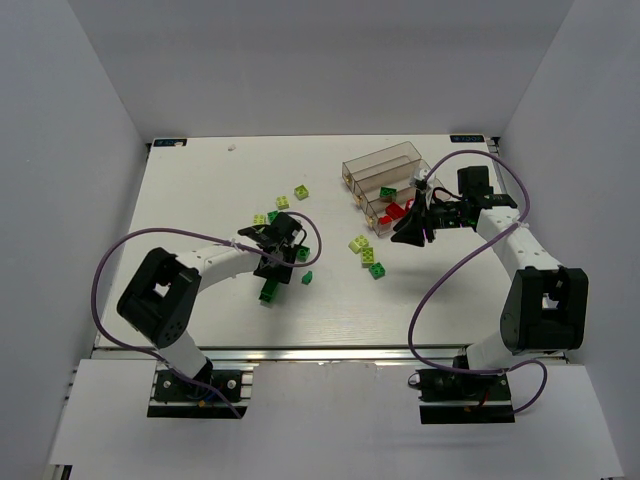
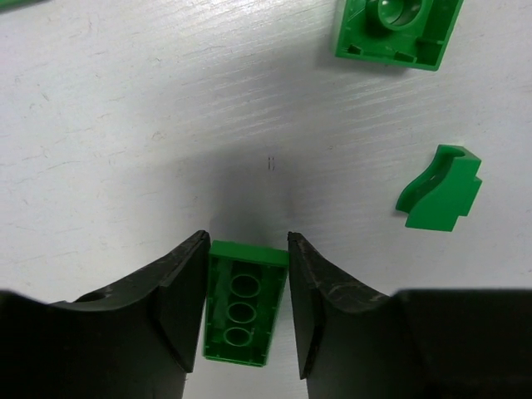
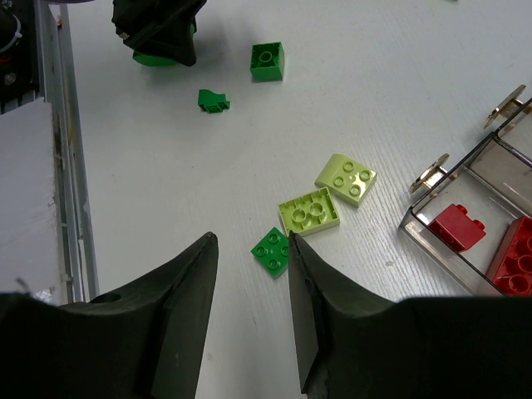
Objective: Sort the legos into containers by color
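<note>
My left gripper (image 1: 272, 266) is shut on a long dark green lego (image 2: 241, 303), underside up, both fingers against its sides just above the table. A curved green piece (image 2: 440, 187) and an upturned green brick (image 2: 397, 29) lie just beyond it. My right gripper (image 1: 408, 232) is open and empty, well above the table (image 3: 252, 237) beside a small dark green plate (image 3: 272, 249) and two pale yellow-green legos (image 3: 309, 211). The clear containers (image 1: 385, 165) stand at the back right. The nearest bin (image 3: 426, 235) holds red legos (image 3: 459, 226); another holds a green one (image 1: 387, 192).
More pale and green legos (image 1: 283, 202) lie scattered behind the left gripper, and a green one (image 1: 307, 277) lies beside it. The metal rail (image 3: 62, 166) marks the table's near edge. White walls close in the table on three sides. Purple cables loop over both arms.
</note>
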Controlling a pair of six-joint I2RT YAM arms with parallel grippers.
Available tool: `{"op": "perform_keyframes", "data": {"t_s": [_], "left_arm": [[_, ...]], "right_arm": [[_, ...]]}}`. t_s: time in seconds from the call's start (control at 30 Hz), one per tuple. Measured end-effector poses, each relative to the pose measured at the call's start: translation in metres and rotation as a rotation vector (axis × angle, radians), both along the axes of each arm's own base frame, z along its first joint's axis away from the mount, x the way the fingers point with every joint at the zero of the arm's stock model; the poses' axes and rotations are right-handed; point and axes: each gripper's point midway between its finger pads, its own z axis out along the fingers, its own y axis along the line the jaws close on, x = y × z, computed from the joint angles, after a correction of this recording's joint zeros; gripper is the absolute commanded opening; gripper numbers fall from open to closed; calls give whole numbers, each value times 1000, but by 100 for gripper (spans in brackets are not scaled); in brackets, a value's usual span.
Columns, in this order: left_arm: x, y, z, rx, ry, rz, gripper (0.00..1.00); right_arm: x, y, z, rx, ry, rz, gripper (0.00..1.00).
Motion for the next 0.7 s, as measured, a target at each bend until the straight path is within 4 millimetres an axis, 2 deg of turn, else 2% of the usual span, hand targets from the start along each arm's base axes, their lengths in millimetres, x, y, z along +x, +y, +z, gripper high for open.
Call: {"op": "perform_keyframes", "data": {"t_s": [0.03,0.17,0.23,0.27,0.33,0.4,0.47,0.57,0.7], "left_arm": [[0,0,0,1,0,0,49],[0,1,0,5,0,-1,28],[0,2,0,4,1,2,21],[0,2,0,4,1,4,15],[1,1,2,-1,0,10,10],[5,-3,9,-23,-11,18,5],[11,-13,22,-73,-37,25,3],[18,-29,49,-186,-86,39,1],[23,-60,104,-433,-184,45,0]], "right_arm": [[0,0,0,0,0,0,45],[0,0,0,0,0,0,45],[0,0,0,0,0,0,45],[0,0,0,0,0,0,47],[-1,2,0,-1,0,6,54],[-3,4,-1,-6,-1,17,68],[-10,10,-4,-18,1,48,89],[-27,24,-8,-32,21,113,89],[-51,46,-4,-9,89,184,89]]}}
